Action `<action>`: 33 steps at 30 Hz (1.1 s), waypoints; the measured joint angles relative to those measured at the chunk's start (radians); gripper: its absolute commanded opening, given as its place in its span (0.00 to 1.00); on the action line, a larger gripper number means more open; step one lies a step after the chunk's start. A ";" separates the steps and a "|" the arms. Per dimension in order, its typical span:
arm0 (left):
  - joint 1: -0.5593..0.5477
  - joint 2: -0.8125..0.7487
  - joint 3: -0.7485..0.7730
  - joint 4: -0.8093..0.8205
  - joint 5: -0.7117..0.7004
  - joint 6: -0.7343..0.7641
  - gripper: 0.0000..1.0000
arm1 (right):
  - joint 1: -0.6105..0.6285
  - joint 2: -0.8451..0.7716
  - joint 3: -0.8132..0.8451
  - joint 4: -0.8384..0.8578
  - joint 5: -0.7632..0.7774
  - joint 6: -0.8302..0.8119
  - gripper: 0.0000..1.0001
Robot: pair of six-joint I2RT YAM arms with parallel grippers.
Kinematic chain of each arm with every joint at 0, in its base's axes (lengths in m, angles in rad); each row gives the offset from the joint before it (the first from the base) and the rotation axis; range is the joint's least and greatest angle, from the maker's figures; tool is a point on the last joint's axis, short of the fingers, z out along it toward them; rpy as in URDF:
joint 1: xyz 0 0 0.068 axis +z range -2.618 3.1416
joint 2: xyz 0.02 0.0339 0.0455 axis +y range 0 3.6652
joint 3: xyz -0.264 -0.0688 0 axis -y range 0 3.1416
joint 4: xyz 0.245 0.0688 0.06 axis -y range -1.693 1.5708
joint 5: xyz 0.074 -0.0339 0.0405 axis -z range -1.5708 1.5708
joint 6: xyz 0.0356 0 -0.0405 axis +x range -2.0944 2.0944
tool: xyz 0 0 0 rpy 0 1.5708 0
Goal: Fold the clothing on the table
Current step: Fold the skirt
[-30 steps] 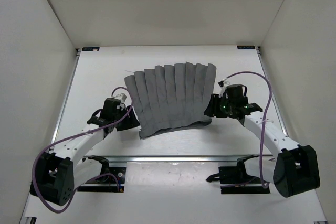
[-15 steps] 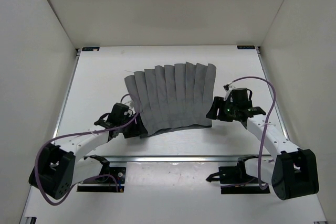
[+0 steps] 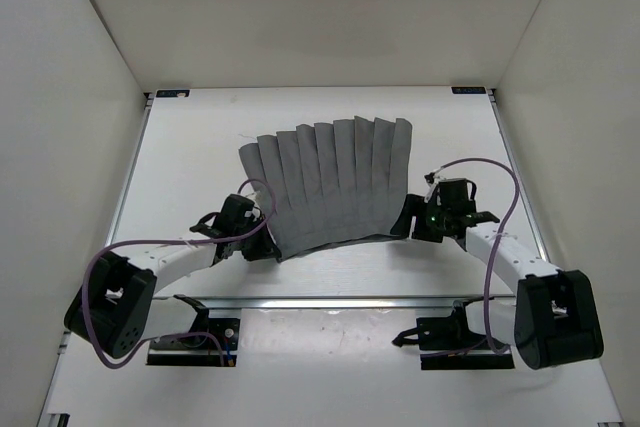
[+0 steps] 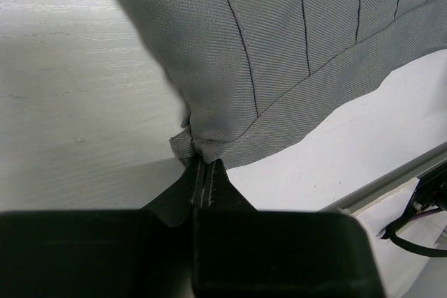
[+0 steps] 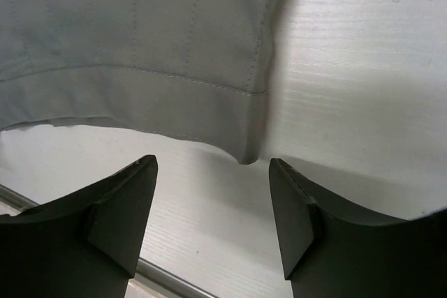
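Left wrist view shows my left gripper (image 4: 203,167) newly clamped on the clothing (image 4: 279,54) corner; right gripper (image 5: 213,165) fingers apart, so folding waits.

Top view looks down from behind — wrist views close, sharing the skirt (image 3: 330,182) hem.

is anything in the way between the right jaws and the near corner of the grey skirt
Nothing visible. The right jaws stand open facing the hem corner of the dark grey pleated fabric skirt, with only white table surface between.
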 measured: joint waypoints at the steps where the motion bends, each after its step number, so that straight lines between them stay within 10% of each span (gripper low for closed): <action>1: 0.000 0.000 0.000 0.001 0.000 0.000 0.00 | -0.001 0.014 -0.006 0.011 0.000 0.003 0.61; 4: 0.004 -0.002 -0.003 0.005 0.001 0.001 0.00 | -0.008 0.076 -0.016 0.046 -0.003 0.016 0.59; 9: 0.014 -0.008 -0.010 0.008 0.005 0.014 0.00 | -0.012 0.120 -0.031 0.127 -0.005 0.022 0.00; 33: 0.087 -0.662 0.304 -0.613 0.042 0.105 0.00 | -0.005 -0.536 0.267 -0.529 -0.162 -0.003 0.00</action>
